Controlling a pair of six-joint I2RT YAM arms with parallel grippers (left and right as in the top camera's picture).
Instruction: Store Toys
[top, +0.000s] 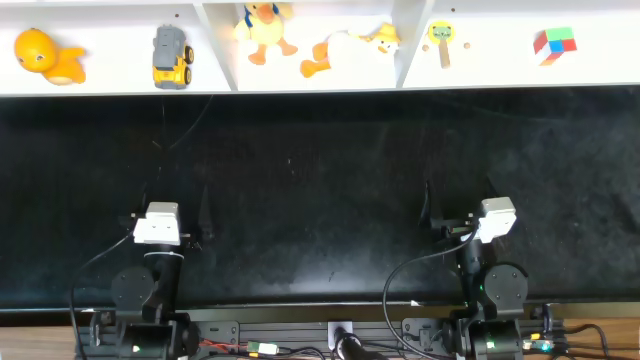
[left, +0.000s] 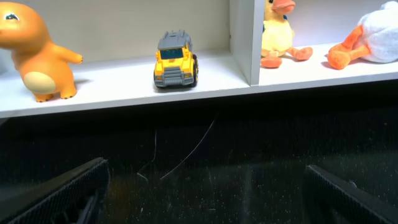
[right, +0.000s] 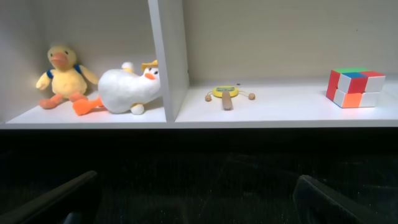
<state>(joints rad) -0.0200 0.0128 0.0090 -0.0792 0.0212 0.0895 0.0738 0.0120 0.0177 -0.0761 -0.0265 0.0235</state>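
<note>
The toys are all found on the white shelf (top: 320, 88), which is set along the far edge of the black table (top: 320, 180) and is divided into three compartments. In the left compartment an orange figure (top: 48, 55) is placed, and a toy truck (top: 171, 55) is stood beside it, apart from it. In the middle compartment a yellow duck (top: 265, 30) is seated upright, and a white plush bird (top: 340, 52) is laid on its side just next to it. In the right compartment a small rattle (top: 441, 40) is laid flat, and a colour cube (top: 554, 45) is placed well apart from it. The left pincer (top: 172, 208) is held well above the near part of the table, with its fingers spread wide apart; the orange figure and the toy truck are seen well ahead of it, across the table. The right pincer (top: 458, 212) is held in the same manner on the other side, its fingers also spread wide apart, and the small rattle and the colour cube are seen far in front of it.
</note>
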